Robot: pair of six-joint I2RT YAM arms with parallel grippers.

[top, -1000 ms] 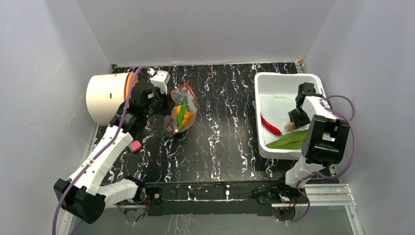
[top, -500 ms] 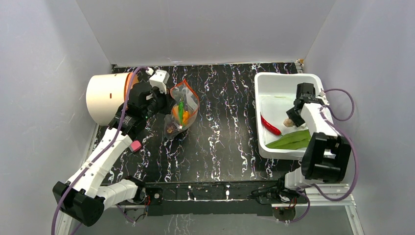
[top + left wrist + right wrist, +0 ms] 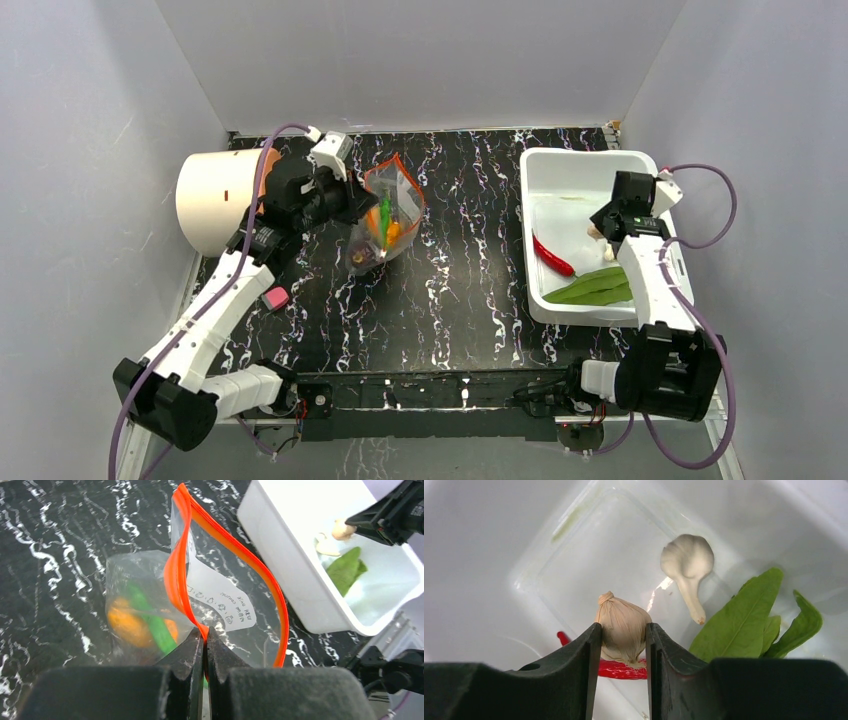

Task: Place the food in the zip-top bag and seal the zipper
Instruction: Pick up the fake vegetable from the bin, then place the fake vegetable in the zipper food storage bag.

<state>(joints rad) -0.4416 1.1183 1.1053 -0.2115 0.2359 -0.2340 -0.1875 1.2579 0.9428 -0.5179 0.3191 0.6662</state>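
Our right claw (image 3: 623,630) stands partly open, grasping the whitish garlic bulb (image 3: 624,622) over the floor of the white bin (image 3: 560,165), which sits at the tabletop's (image 3: 470,260) far right corner. Under it lie the red chilli (image 3: 553,256), green leaves (image 3: 595,288) and another pale piece (image 3: 687,560). Our left claw (image 3: 205,635) is clenched on the zipper (image 3: 177,575) of the zip-top bag (image 3: 225,600), whose mouth gapes left of the tabletop's middle. The orange fruit (image 3: 125,625) and green pepper (image 3: 150,622) sit inside. A cream cylinder (image 3: 215,200) lies at the far left corner, with plain grey walls around. Since a second ago the bag has shifted toward the middle, and the right claw has carried the garlic away from the leaves.
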